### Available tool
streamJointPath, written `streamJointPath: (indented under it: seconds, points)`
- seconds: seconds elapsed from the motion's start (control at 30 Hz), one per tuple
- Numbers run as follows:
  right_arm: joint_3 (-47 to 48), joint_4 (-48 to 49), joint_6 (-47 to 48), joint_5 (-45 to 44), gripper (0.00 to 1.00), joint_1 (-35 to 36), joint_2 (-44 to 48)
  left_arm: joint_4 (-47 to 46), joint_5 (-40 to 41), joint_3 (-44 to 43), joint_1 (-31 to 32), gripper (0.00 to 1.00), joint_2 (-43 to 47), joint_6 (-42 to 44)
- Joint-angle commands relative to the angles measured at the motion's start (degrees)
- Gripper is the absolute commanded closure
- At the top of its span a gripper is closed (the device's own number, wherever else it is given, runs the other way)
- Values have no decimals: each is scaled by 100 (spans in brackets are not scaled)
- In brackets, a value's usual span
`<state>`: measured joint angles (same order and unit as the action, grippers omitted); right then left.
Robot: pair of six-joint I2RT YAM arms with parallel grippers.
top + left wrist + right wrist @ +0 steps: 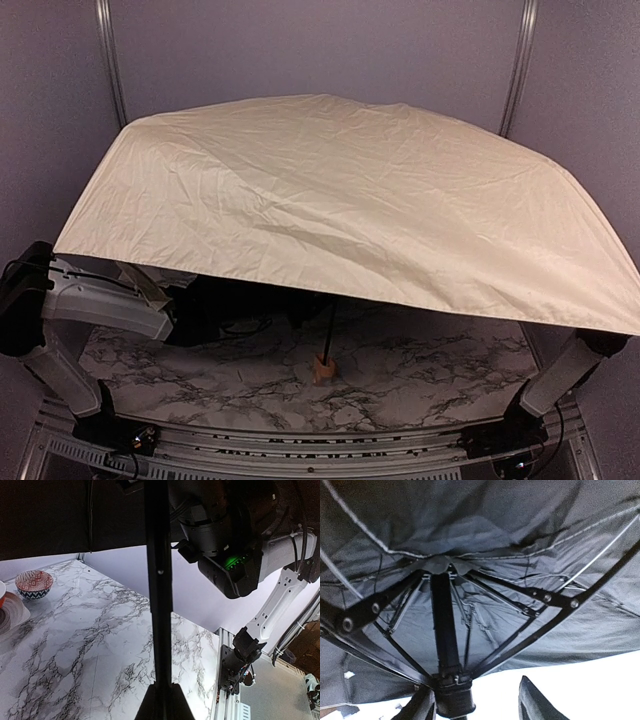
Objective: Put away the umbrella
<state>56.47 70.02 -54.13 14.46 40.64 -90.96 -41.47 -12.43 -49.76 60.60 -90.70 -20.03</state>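
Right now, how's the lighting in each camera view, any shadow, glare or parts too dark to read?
Top external: even light on the open cream-beige fabric umbrella, deep shadow beneath it. Left wrist: the white-and-grey marble table is bright, the thin dark shaft a silhouette. Right wrist: the canopy's underside is dim and grainy, background at the bottom blown out white.

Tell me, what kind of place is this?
Most likely a robotics lab test cell: a left arm and right arm bolted to a metal frame at a marble-patterned table, plain walls closing it in, and an open umbrella as practice object.
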Motion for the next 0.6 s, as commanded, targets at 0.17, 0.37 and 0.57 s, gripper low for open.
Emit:
streamJointPath:
  seconds: [0.17, 0.37, 0.57]
  points:
    - [293, -2115, 2307, -1320, 41, 413, 785, 336, 651, -339, 68, 100, 88, 350]
    - [787, -2711, 3335, -2043, 41, 681, 580, 925, 1205, -655, 192, 100, -12, 570]
    - [722, -2222, 4208, -1973, 38, 957, 412, 1102, 1477, -714, 203, 100, -40, 489]
